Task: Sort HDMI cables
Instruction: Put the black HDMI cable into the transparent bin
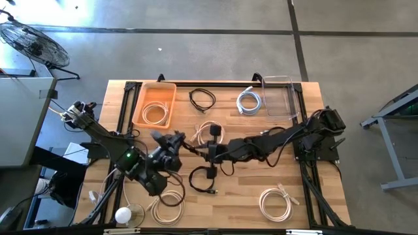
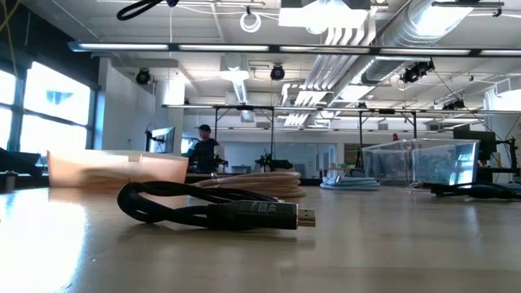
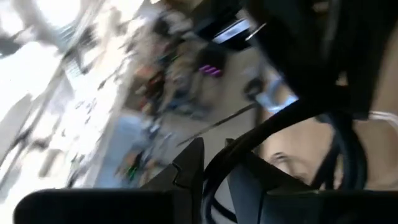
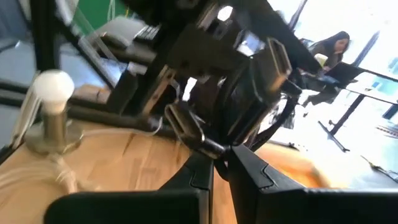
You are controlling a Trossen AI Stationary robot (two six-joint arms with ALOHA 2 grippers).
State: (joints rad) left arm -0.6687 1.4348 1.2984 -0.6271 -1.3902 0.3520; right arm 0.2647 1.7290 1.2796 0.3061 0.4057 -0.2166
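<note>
A black HDMI cable [image 4: 249, 93], coiled, with its plugs showing, hangs over the middle of the table between my two grippers. My right gripper [image 4: 221, 163] is shut on it, reaching in from the table's right [image 1: 210, 155]. My left gripper [image 3: 214, 174] faces it from the left [image 1: 177, 145], with a narrow gap through which one strand [image 3: 273, 124] of that cable runs. Another black cable [image 1: 202, 180] lies flat on the table below them. Cream cables [image 1: 210, 130] [image 1: 277, 202] [image 1: 166, 201], a black coil [image 1: 202, 99] and a white coil [image 1: 249, 101] lie around. My right gripper pinches the upper part of the black coil [image 4: 217, 148] between its two fingers, roughly level, from the table's right. The coil hangs below the fingers, lifted clear of the table. My left gripper has a strand [image 3: 214, 163] running between its fingers; whether they touch it I cannot tell.
An orange tray [image 1: 138, 104] holding a cream cable stands at the far left, and a clear bin [image 1: 290, 98] at the far right. A white bulb on a stand [image 1: 124, 214] sits at the near left edge. A person stands far off in the room [image 2: 203, 146].
</note>
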